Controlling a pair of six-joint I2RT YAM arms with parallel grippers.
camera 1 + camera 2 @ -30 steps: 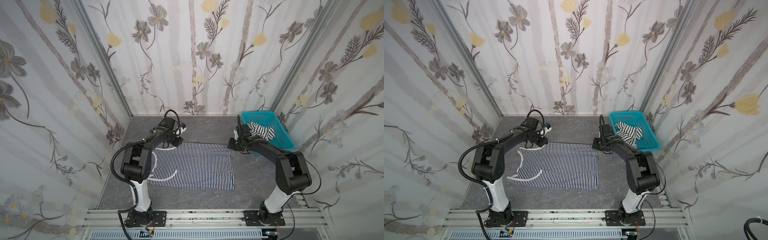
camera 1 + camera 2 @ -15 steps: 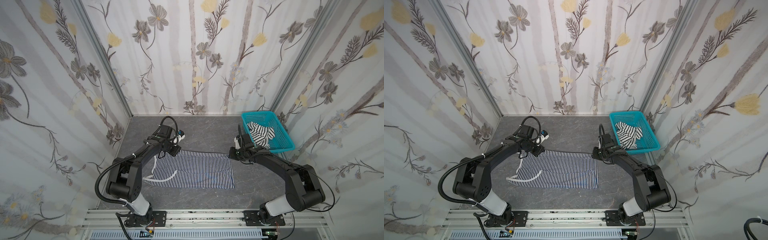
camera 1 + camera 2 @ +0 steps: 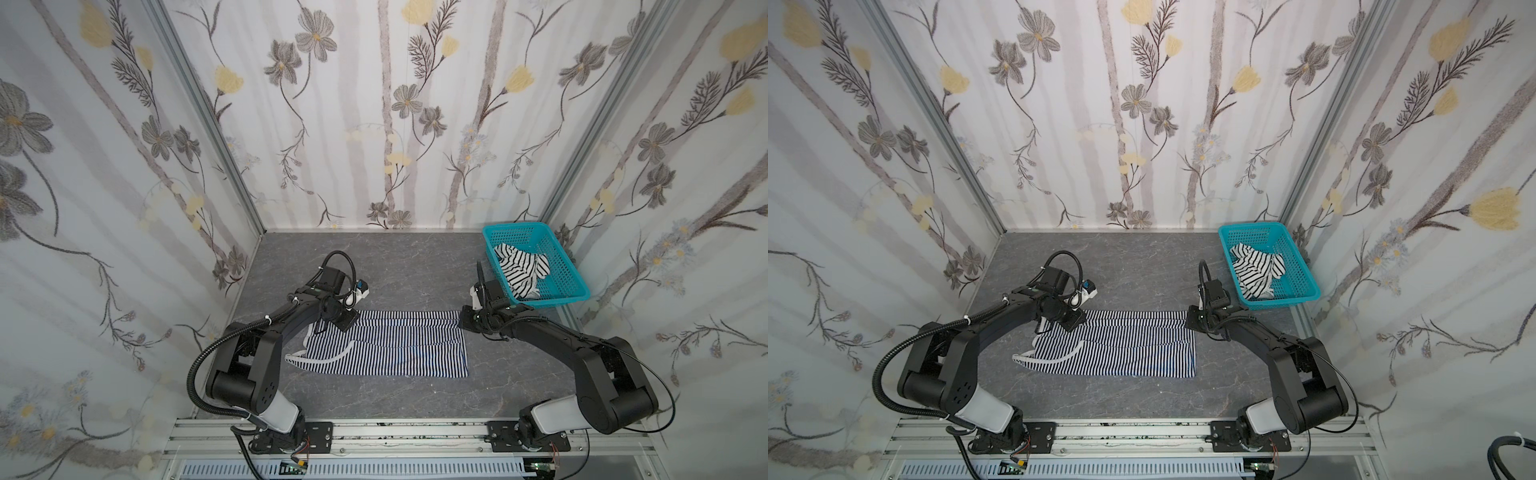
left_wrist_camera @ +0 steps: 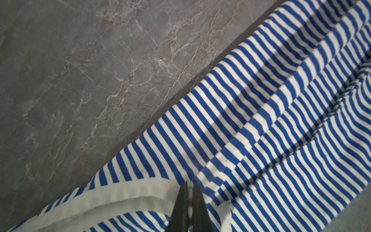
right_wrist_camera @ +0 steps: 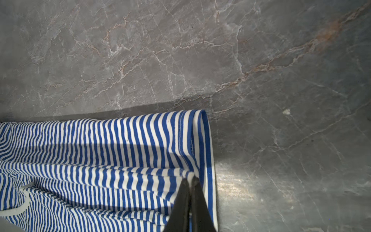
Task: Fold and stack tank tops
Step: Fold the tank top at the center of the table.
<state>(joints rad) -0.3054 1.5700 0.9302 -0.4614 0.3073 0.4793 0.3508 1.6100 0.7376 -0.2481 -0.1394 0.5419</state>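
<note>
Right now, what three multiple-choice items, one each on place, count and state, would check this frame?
1. Where is the wide-striped top? A. draped on the right arm B. in the turquoise basket C. held in the air
2. How many tops show? A. one B. two C. three
3. The left fingers are: A. spread wide B. out of view C. shut on the fine-striped top

B: it lies crumpled inside the basket.
B: one is in the basket, one is partly folded on the table.
C: the left wrist view shows them pinched on its white trim.
</note>
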